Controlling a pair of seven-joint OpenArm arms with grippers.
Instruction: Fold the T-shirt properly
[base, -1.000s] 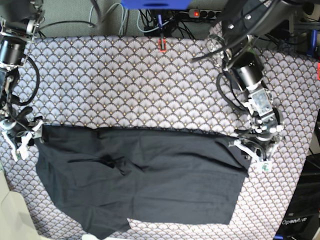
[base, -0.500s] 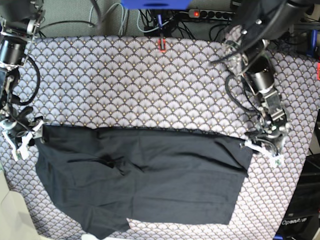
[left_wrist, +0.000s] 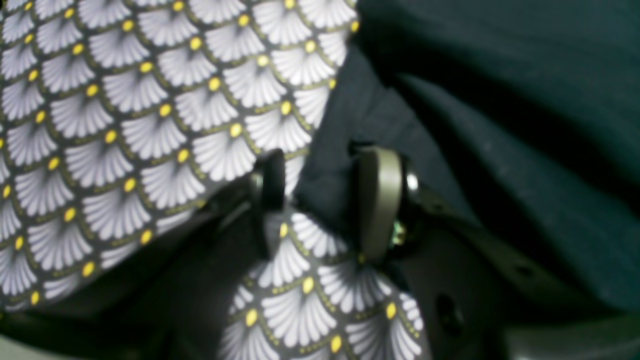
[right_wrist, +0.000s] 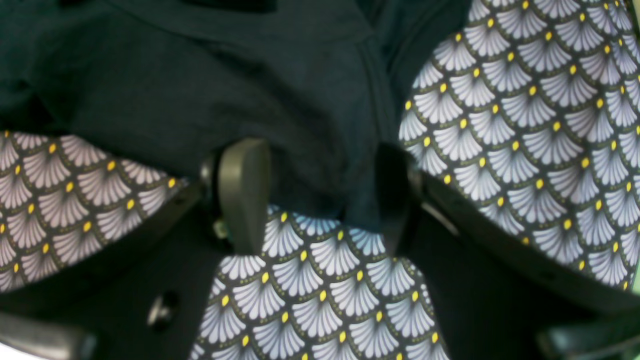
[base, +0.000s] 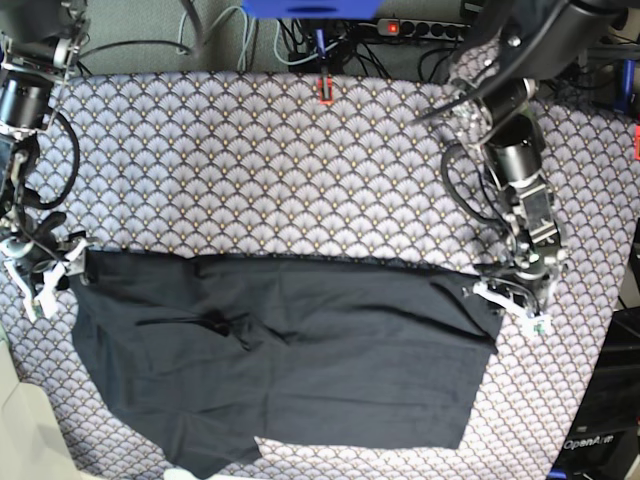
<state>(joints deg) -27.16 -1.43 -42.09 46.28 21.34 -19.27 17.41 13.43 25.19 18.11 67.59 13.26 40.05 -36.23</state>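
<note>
On the desk (base: 300, 170), over its grey fan-patterned tablecloth (base: 280, 190): black T-shirt (base: 290, 350), spread flat across the near half, top edge a straight fold line, one lower corner ragged toward the near left of the base view. At the shirt's far-right corner: left tool (base: 510, 300), jaws apart, corner of dark cloth lying between them and against one pad in the wrist view (left_wrist: 320, 195), not pinched tight. At the far-left corner: right tool (base: 45, 272), jaws wide, the gap empty, held above the shirt cloth, touching it with neither pad. Cloth low on the patterned cover at both corners.
</note>
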